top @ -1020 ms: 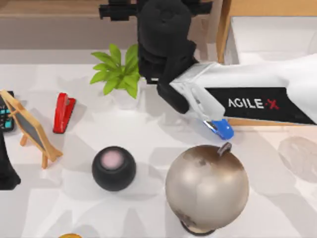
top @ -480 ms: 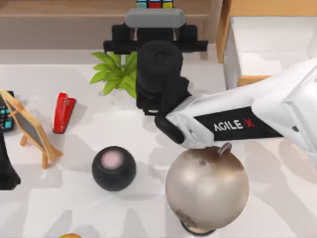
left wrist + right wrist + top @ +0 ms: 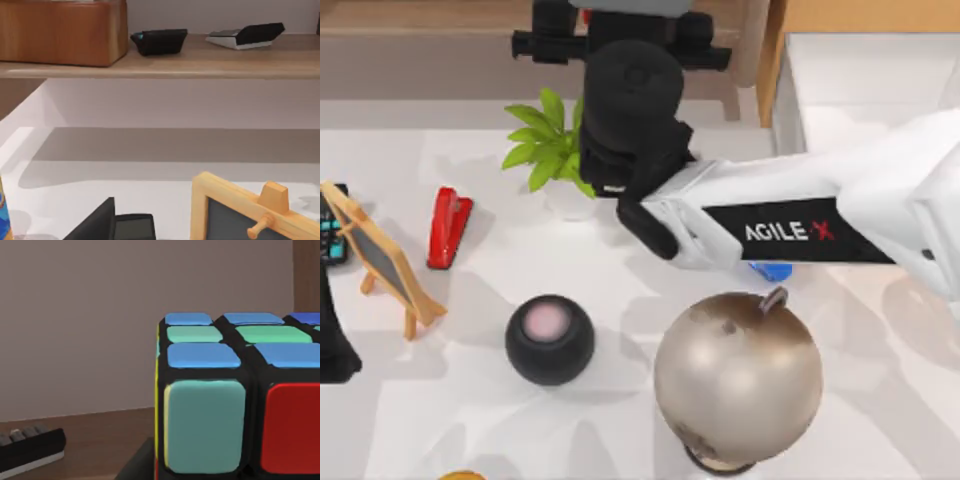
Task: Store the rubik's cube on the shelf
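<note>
The cube [image 3: 235, 400] sat close before the right wrist camera, above the brown shelf [image 3: 95, 432] and a plain grey-brown back wall. Whether the right gripper [image 3: 620, 10] clamped it could not be told. The white table [image 3: 620, 300] held a globe [image 3: 738, 378], plant [image 3: 552, 145] and stapler [image 3: 448, 226].

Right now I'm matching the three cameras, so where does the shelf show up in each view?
Top view: the shelf runs along the far edge, at the right end effector.
Left wrist view: the shelf spans the scene beyond the chalkboard easel.
Right wrist view: the shelf lies beneath and behind the rubik's cube.
Shared landmark: the chalkboard easel, in top and left wrist views.
</note>
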Motion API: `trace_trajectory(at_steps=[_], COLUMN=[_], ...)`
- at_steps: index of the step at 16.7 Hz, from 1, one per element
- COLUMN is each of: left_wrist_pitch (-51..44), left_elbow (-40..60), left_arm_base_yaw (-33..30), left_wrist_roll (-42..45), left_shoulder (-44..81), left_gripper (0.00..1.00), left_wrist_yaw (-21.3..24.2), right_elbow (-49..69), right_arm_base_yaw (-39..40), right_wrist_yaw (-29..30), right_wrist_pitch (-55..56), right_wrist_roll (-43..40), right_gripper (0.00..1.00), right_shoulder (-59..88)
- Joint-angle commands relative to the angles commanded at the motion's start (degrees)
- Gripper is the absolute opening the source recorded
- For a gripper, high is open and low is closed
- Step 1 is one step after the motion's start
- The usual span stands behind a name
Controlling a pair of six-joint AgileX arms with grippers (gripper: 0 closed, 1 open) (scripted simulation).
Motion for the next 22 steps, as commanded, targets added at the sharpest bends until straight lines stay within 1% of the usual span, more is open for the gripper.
trace_trajectory(at_steps=[4, 8, 13, 17, 22], left_wrist_pitch=[0.0, 0.0, 0.0, 0.0, 0.0], left_elbow=[0.0, 0.0, 0.0, 0.0, 0.0], left_arm_base_yaw=[0.0, 0.0, 0.0, 0.0, 0.0], left_wrist_roll=[0.0, 0.0, 0.0, 0.0, 0.0], left_shoulder=[0.0, 0.0, 0.0, 0.0, 0.0], left_gripper=[1.0, 1.0, 1.0, 1.0, 1.0], left_wrist_yaw=[0.0, 0.0, 0.0, 0.0, 0.0], right_elbow=[10.8, 19.2, 21.6, 21.6, 21.6], right_arm_base_yaw=[-2.1, -4.9, -7.4, -7.4, -7.4], right_wrist_yaw=[0.0, -2.7, -7.6, -7.8, -7.8], right_wrist_pitch=[-3.6, -7.8, -13.3, -13.4, -13.4], right_wrist_roll=[0.8, -0.3, -1.2, -1.2, -1.2], right_gripper=[0.0, 0.0, 0.0, 0.0, 0.38], right_shoulder=[2.3, 7.6, 14.3, 14.5, 14.5])
